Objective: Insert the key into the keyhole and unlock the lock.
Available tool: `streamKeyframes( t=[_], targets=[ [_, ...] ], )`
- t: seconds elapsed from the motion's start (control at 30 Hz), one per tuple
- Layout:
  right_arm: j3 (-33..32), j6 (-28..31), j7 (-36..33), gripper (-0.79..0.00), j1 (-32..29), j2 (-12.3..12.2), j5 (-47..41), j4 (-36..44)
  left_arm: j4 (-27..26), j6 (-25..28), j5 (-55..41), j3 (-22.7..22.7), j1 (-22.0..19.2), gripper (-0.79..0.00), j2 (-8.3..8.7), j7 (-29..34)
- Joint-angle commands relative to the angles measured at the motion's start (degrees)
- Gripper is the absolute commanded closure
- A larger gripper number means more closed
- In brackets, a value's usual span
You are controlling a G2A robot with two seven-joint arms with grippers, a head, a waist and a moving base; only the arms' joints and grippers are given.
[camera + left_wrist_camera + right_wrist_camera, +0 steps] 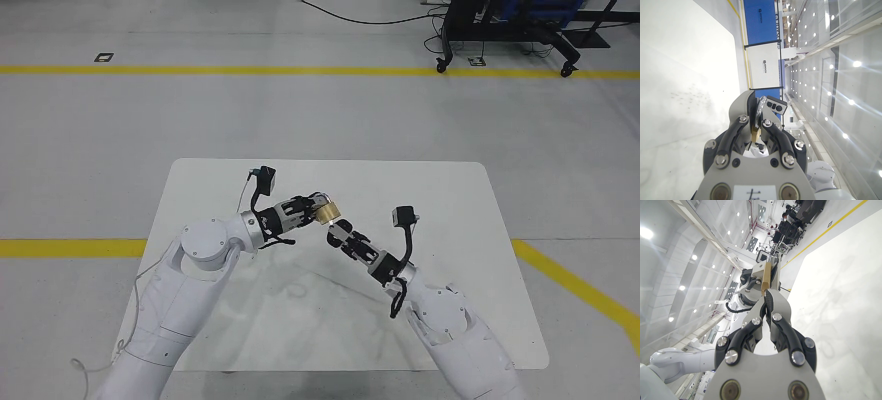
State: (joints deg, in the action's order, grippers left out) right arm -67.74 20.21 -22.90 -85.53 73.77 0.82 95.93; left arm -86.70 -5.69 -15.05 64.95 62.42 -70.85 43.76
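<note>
Above the white table (450, 200), our left end effector (305, 212) clamps the silver-shackled brass padlock (327, 211) while our right end effector (765, 296) pinches the small metal key (763, 292) at its base, mid-insertion we judge; next, a straight push, then a turn.

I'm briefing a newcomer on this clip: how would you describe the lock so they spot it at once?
Look above the middle of the white table. There the lock sits in the left pincer, the right pincer holding the key at its end. It is the only brass-coloured thing among white, grey and black robot parts.
</note>
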Motion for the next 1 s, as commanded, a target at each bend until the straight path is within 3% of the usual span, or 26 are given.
streamKeyframes(
  t=[0.0, 0.9, 0.93, 0.97],
  targets=[
    [0.04, -0.14, -0.1, 0.0, 0.08, -0.03, 0.05, -0.06, 0.0, -0.01, 0.08, -0.05, -0.04, 0.0, 0.02, 0.07],
    [-0.32, -4.15, 2.04, 0.0, 0.36, -0.14, -4.35, 0.13, 0.08, -1.46, 0.77, -1.01, -0.26, 0.0, 0.28, 0.18],
    [-0.28, -4.42, 2.2, -0.188, 0.46, -0.14, -4.18, 0.14, 0.16, -1.78, 0.65, -1.06, -0.27, 0.0, 0.27, 0.02],
    [-0.24, -4.55, 2.31, -0.699, 0.51, -0.13, -4.03, 0.14, 0.25, -2.08, 0.58, -1.07, -0.29, 0.0, 0.26, -0.13]
  ],
)
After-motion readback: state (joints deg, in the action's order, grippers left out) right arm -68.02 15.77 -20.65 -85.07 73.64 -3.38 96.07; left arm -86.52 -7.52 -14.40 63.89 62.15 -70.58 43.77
